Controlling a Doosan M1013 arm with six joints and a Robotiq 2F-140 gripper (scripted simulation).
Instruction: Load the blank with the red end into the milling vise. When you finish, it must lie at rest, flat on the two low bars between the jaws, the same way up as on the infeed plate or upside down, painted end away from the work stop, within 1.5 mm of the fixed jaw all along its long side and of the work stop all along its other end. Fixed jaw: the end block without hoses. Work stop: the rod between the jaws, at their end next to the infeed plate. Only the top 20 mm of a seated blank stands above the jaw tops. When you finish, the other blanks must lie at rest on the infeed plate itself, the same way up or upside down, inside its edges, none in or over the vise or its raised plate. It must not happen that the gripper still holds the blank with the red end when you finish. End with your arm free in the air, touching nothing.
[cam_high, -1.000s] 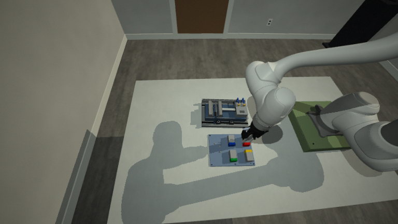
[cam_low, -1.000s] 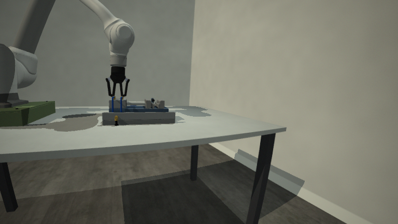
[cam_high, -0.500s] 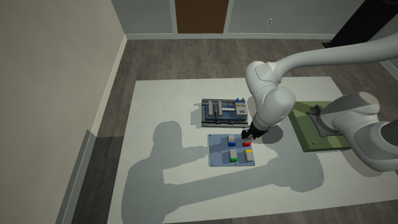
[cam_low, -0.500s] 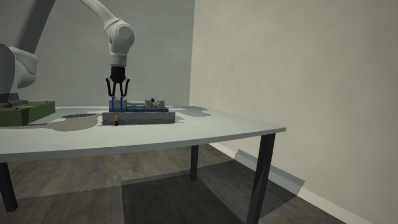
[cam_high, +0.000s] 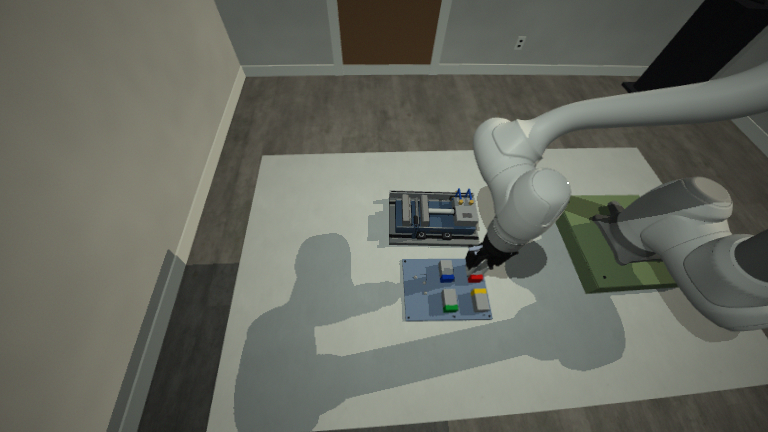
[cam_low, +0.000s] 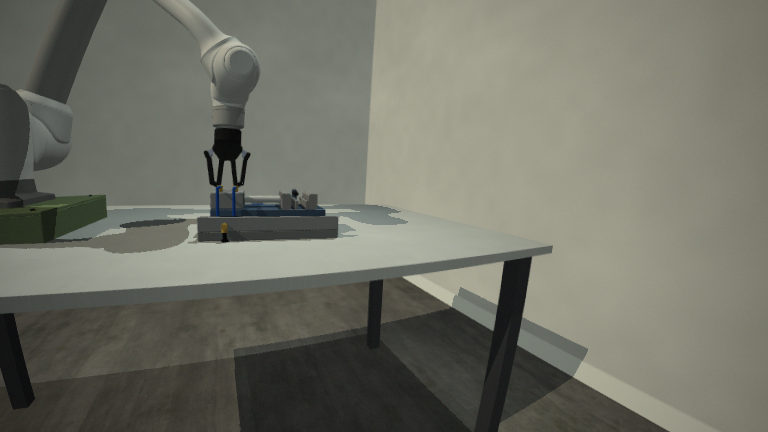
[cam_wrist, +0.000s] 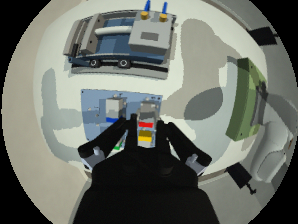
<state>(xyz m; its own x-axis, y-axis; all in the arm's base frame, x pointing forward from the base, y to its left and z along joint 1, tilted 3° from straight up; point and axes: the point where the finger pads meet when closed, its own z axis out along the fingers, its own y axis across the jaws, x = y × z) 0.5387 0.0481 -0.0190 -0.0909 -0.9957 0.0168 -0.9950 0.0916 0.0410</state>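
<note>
the gripper is closed on the red-ended block, which is at the blue plate, outside the vise. under the tool spreads a pale table, crossed by the arm's broad shadows. beyond it are a dark wooden floor, plain walls, and, only from above, a brown door and a wall socket. the outside view alone shows dark table legs; there the vise stands in front of the tool and the plate is out of sight. the top and wrist views show the blue-ended block, yellow-ended block and green-ended block near the tool
</note>
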